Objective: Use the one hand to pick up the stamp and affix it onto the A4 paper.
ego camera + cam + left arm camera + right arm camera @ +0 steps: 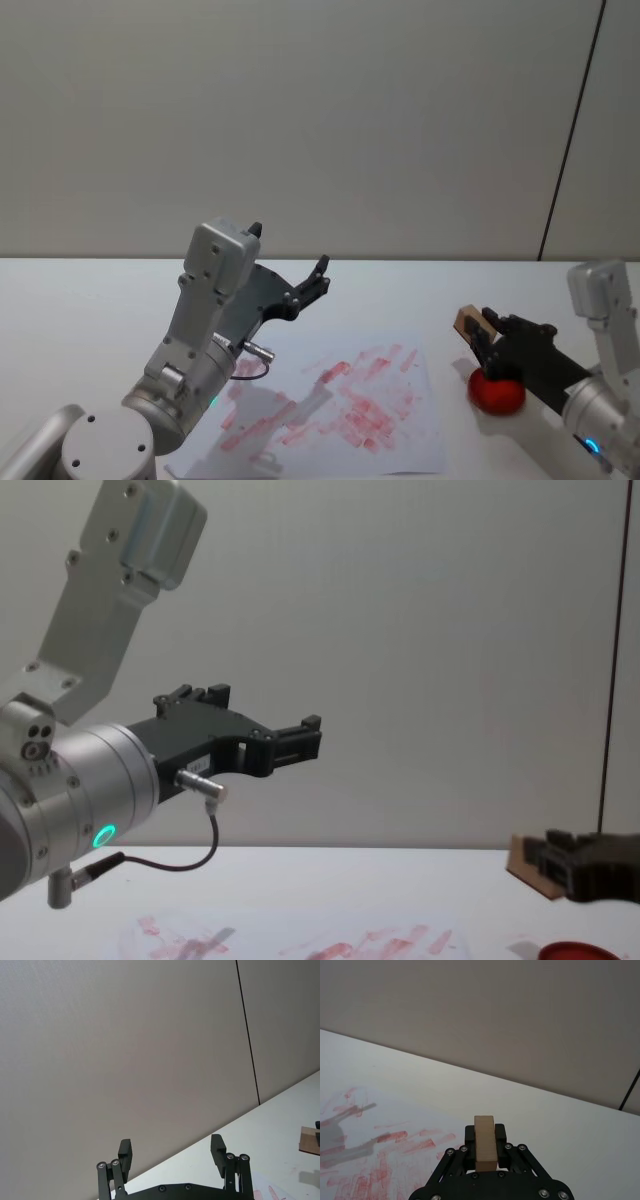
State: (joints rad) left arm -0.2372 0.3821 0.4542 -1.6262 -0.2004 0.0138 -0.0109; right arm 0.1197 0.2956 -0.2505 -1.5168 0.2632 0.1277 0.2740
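My right gripper (482, 336) is shut on the stamp (467, 322), a small pale wooden block held above the table just right of the A4 paper (330, 410). The right wrist view shows the stamp (485, 1144) clamped upright between the black fingers (501, 1135), with the red-smeared A4 paper (380, 1160) below and to one side. From the chest view the stamp (525, 865) sticks out of the right gripper (560, 863) at the right edge. My left gripper (312, 283) is raised above the paper's far left part, open and holding nothing (171, 1152).
A flat round red disc (497, 392) lies on the white table (80, 300) directly under my right gripper, also low in the chest view as the red disc (575, 950). A grey wall (300, 120) stands behind the table.
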